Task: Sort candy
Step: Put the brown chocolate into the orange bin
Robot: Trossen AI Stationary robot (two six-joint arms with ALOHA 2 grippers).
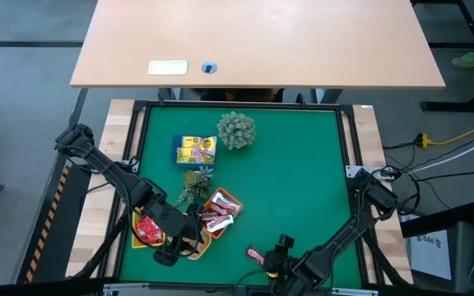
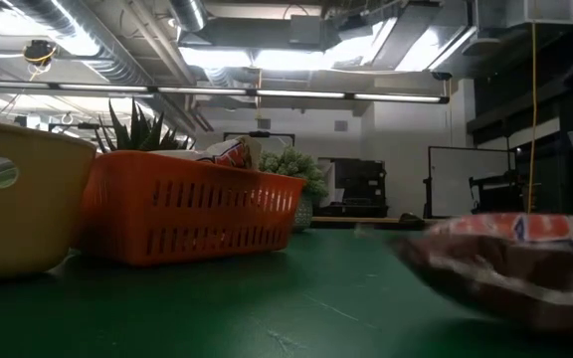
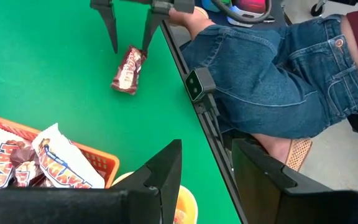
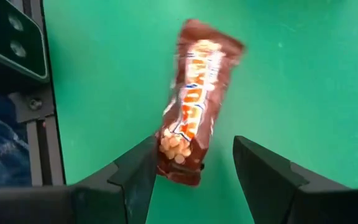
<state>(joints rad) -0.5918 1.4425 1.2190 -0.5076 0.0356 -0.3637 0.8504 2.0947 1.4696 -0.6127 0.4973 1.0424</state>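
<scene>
High view shows sorting partly done: bars in the orange tray (image 1: 235, 200), red packets in the yellow tray (image 1: 137, 240), one chocolate bar (image 4: 191, 134) loose on the counter (image 1: 295, 181) between the open right end effector (image 4: 194, 165), left end effector (image 3: 207, 165) open, empty.

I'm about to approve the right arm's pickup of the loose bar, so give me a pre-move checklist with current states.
1. Right gripper open: ok, fingers spread.
2. Brown wrapped candy bar lined up between the fingers: not ok, it sits nearer one finger.
3. Bar free of neighbours: ok, it lies alone on the green mat.
4. Orange slotted basket ready: ok, already holds similar bars.
5. Left gripper out of the way: ok, open above the trays' edge.
6. Person in denim shorts clear of the table: cannot tell, close to the edge.
</scene>
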